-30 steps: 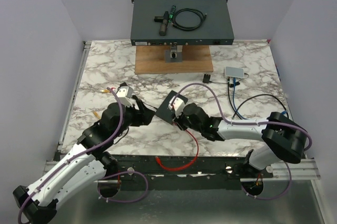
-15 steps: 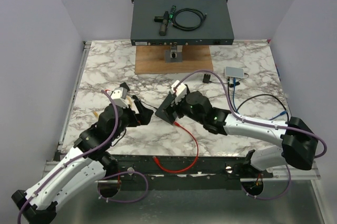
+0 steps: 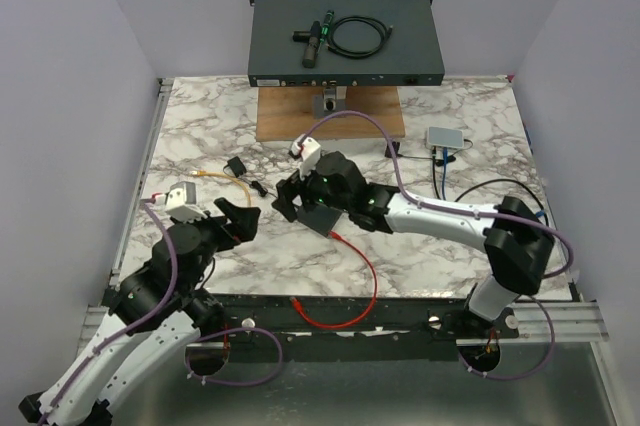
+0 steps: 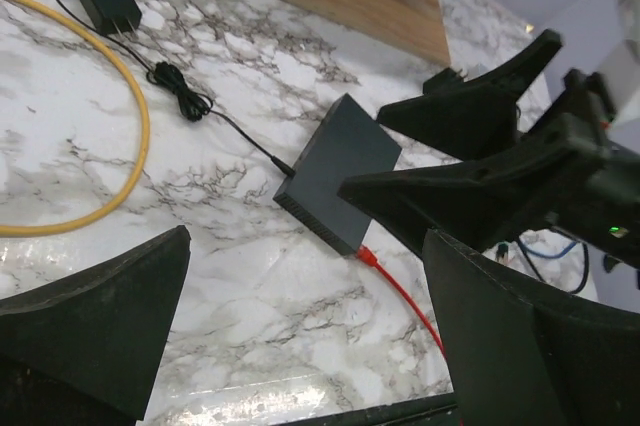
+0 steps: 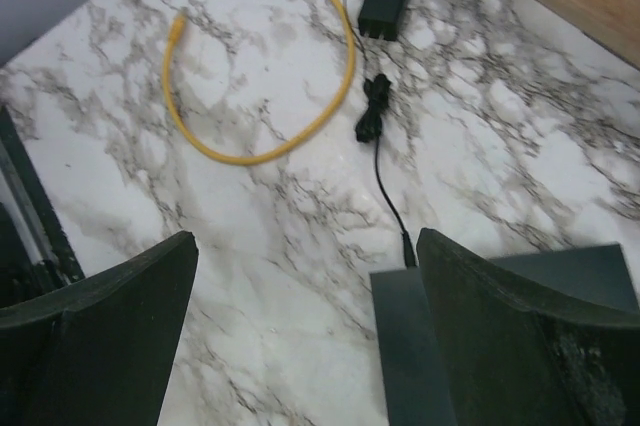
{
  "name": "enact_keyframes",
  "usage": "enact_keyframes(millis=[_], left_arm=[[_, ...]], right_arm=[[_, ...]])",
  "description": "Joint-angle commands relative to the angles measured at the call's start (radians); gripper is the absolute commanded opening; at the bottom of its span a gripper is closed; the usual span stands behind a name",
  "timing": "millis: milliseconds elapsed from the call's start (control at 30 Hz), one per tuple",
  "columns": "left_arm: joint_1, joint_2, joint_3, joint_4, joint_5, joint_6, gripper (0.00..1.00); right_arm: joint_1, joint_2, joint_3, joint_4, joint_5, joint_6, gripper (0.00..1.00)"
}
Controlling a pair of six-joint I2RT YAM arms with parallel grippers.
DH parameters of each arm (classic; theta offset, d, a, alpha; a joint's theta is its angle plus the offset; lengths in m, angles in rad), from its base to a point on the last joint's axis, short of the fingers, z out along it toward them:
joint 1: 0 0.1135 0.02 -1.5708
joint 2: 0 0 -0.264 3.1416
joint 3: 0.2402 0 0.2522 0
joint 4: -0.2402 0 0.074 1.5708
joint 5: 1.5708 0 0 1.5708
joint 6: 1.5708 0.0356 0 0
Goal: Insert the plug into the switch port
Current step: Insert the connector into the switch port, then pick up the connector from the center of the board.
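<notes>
The left gripper (image 3: pixel 235 218) and right gripper (image 3: pixel 292 196) are wide open and holding nothing. Just beneath the right one, the plug (image 4: pixel 367 256) is apparently sitting seated in the switch (image 4: pixel 338 171).

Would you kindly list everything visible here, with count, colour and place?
switch: one, dark grey, table centre.
red cable: one, red, switch to front edge.
yellow cable: one, yellow, left of switch.
power adapter: one, black, rear left, cord reaching switch.
wooden board: one, brown, table rear.
rack unit: one, dark grey, behind the board.
small box: one, light grey, right side.
left end effector: one, black, open, near left.
right end effector: one, black, open, above switch.
</notes>
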Motion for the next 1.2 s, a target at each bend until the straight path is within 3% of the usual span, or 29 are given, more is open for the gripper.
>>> enact_keyframes(millis=[0,200,400,667,1167], left_arm=[[0.005,-0.098,0.057,-0.108,-0.120,-0.035,0.98],[0.006,-0.187,0.111,-0.207,-0.187,-0.042,0.98],[0.005,-0.267,0.134,-0.237,-0.198,-0.030,0.98],[0.004,-0.300,0.150,-0.278,-0.195,-0.012,0.99],[0.004,-0.346,0.157,-0.302,-0.178,0.027,0.98]], right_arm=[[0.004,0.129,0.155,-0.047,-0.204,0.062,0.90],[0.016,0.256,0.268,-0.041,-0.287,0.155,0.84],[0.059,0.399,0.403,-0.111,-0.266,0.210,0.74],[0.074,0.559,0.514,-0.143,-0.125,0.331,0.64],[0.116,0.708,0.635,-0.173,0.245,0.345,0.55]])
